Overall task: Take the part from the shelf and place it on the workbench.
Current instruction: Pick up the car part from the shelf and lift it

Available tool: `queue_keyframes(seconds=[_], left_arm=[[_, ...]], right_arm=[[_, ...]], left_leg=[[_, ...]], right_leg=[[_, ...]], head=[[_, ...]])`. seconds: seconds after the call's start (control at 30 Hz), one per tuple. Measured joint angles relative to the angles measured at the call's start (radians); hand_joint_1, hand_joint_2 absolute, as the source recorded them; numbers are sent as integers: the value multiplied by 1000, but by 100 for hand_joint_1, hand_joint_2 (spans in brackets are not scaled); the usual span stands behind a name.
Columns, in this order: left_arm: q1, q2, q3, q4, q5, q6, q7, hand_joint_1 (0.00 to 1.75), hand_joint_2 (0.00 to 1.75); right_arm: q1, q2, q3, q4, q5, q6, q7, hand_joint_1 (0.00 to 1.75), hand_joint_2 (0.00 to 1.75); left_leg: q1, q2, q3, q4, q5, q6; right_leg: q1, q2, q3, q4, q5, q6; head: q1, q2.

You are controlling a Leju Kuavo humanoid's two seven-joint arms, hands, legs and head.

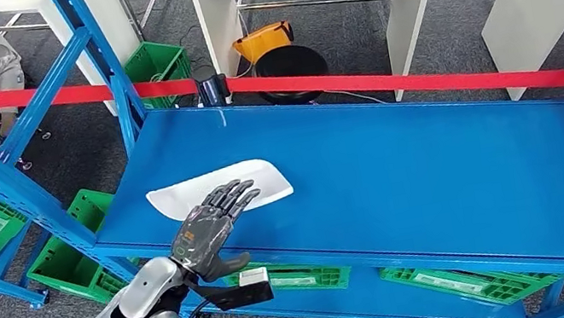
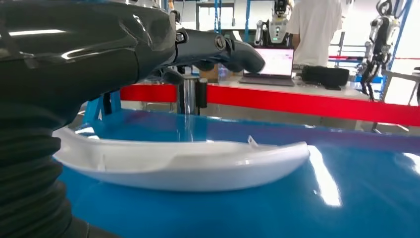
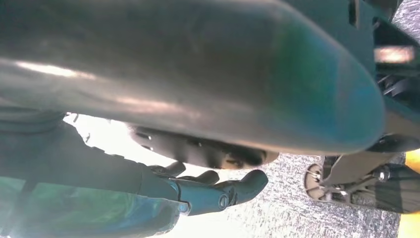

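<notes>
the left hand (image 1: 212, 227) hovers at the front edge of the blue shelf (image 1: 436, 168), fingers spread and stretched out over the near rim of the white part (image 1: 219, 188), holding nothing — whether the fingertips already touch it is hard to say from the head view. the part lies flat near the shelf's front-left corner, a long shallow curved shell.

the risks, as i judge them: the shell is thin, smooth and low, so fingers closing from above could slide off its rim or push it back across the slick shelf rather than catch it. a grip at one end would let the long piece tip and swing, and it might clip the blue upright (image 1: 123, 108) at the left on the way out.

the right hand (image 3: 218, 191) hangs over grey floor with fingers open and extended and nothing in them.

count: one white part, one shelf deck carrying it, two hands.
</notes>
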Motion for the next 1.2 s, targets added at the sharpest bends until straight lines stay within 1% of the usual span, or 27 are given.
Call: queue_keyframes(seconds=[0.07,0.1,0.13,0.17,0.23,0.27,0.3,0.33,0.4,0.47,0.5,0.57,0.6,0.63,0.67,0.7,0.77,0.8,0.83,0.9,0.97,1.0,1.03,1.1,1.13,1.17,1.2], left_arm=[[-14,-17,-7,26,-1,-9,6,0,175],[-16,-23,-11,37,-1,-12,8,0,175],[-18,-27,-15,47,-1,-14,9,0,175],[-19,-30,-19,55,-2,-16,10,0,175],[-24,-36,-25,65,-2,-16,12,0,175],[-27,-39,-27,69,-2,-16,13,0,175],[-30,-40,-29,72,-2,-16,13,0,175],[-32,-42,-30,76,-3,-17,14,0,175],[-39,-43,-35,84,-10,-20,22,0,175],[-50,-46,-41,95,-20,-27,35,0,175],[-57,-48,-45,102,-25,-29,42,0,175],[-67,-53,-51,118,-33,-30,50,0,175],[-69,-57,-55,126,-37,-29,53,0,175],[-71,-60,-58,133,-39,-27,55,0,175],[-72,-63,-60,139,-41,-25,57,0,175],[-75,-66,-62,143,-41,-21,59,0,175],[-86,-71,-63,148,-41,-14,64,0,175],[-92,-74,-63,150,-41,-11,66,0,175],[-97,-77,-63,152,-41,-9,68,0,175],[-102,-81,-63,156,-41,-5,74,0,175],[-107,-87,-63,160,-44,3,93,0,175],[-112,-92,-63,163,-49,9,106,0,175],[-116,-98,-63,167,-58,14,122,0,175],[-120,-106,-63,177,-84,22,152,0,175],[-120,-109,-63,182,-100,25,167,0,175],[-121,-111,-62,188,-117,25,180,0,175],[-123,-113,-60,192,-134,26,191,0,175]], right_arm=[[-1,-2,3,0,-1,0,0,0,0],[-1,-3,4,0,-1,0,0,0,0],[0,-4,5,0,-1,0,0,0,0],[0,-4,6,0,-1,0,0,0,0],[1,-5,6,0,-1,0,1,0,0],[0,-6,6,0,-1,0,1,0,0],[0,-6,6,0,-1,0,1,0,0],[0,-7,6,0,-1,0,2,0,0],[0,-7,6,1,-2,0,2,0,0],[-1,-6,6,1,-5,0,1,0,0],[-2,-5,6,1,-7,0,1,0,0],[-3,-4,6,1,-11,0,0,0,0],[-3,-3,6,1,-13,0,0,0,0],[-3,-3,6,1,-15,0,-1,0,0],[-3,-3,6,1,-17,0,-1,0,0],[-3,-3,6,1,-18,0,-1,0,0],[-3,-1,6,1,-19,1,-2,0,0],[-4,0,6,1,-19,1,-2,0,0],[-5,0,6,1,-19,1,-2,0,0],[-5,0,6,1,-20,1,-2,0,0],[-5,-1,6,1,-24,1,-2,0,0],[-5,-2,6,1,-27,1,-3,0,0],[-5,-3,6,1,-29,1,-3,0,0],[-5,-3,6,1,-35,1,-3,0,0],[-4,-3,6,1,-37,1,-3,0,0],[-3,-3,6,1,-39,1,-3,0,0],[-2,-3,6,1,-41,1,-2,0,0]], left_leg=[[-2,2,-3,-3,5,5],[-3,3,-4,-2,5,5],[-3,3,-4,-1,5,5],[-3,3,-4,0,4,4],[-3,1,-5,9,0,-2],[-5,0,-9,16,-4,-7],[-7,-1,-13,24,-7,-12],[-9,-2,-17,29,-9,-17],[-8,-2,-23,34,-10,-24],[-3,-2,-37,60,-30,-36],[-1,-2,-56,100,-56,-42],[6,-2,-115,233,-122,-54],[8,-2,-144,296,-144,-57],[10,-2,-159,330,-149,-59],[12,-2,-155,324,-134,-60],[13,-2,-130,276,-104,-58],[12,-2,-56,128,-42,-50],[10,-2,-31,75,-27,-45],[7,-3,-18,46,-23,-42],[1,-3,-19,37,-25,-32],[2,-1,-12,24,-14,-16],[4,0,-9,17,-8,-9],[4,0,-7,14,-4,-4],[-1,0,-11,14,-1,0],[-4,0,-12,15,-1,1],[-5,0,-12,16,-1,1],[-6,-1,-12,18,-2,0]], right_leg=[[-2,-1,-64,133,-52,-5],[-2,-1,-91,188,-68,-2],[-4,-1,-103,212,-71,4],[-5,-1,-93,192,-57,13],[-10,-4,-27,55,-4,30],[-10,-5,7,-11,19,31],[-10,-6,27,-53,32,27],[-9,-6,35,-71,37,20],[-9,-5,32,-70,41,6],[-14,-5,32,-72,45,-4],[-17,-5,32,-74,46,-9],[-17,-5,29,-73,47,-14],[-17,-5,29,-73,47,-14],[-17,-5,28,-73,47,-14],[-17,-4,29,-72,47,-14],[-17,-3,31,-72,47,-14],[-14,-2,33,-73,48,-12],[-12,-2,31,-72,49,-9],[-10,-2,29,-73,51,-5],[-11,-3,26,-77,56,7],[-11,-4,16,-62,46,14],[-11,-5,-1,-28,28,13],[-11,-6,-29,30,2,8],[-10,-6,-95,170,-51,3],[-10,-6,-116,213,-62,5],[-10,-6,-118,217,-58,10],[-10,-6,-98,177,-38,18]], head=[[1,0],[0,0],[0,0],[0,0],[1,0],[1,0],[0,0],[0,0],[-1,0],[-1,0],[-2,0],[-2,0],[-2,0],[-2,0],[-2,0],[-2,0],[-2,0],[-2,0],[-2,0],[-2,0],[-1,0],[-1,0],[0,0],[0,0],[0,0],[0,0],[0,0]])
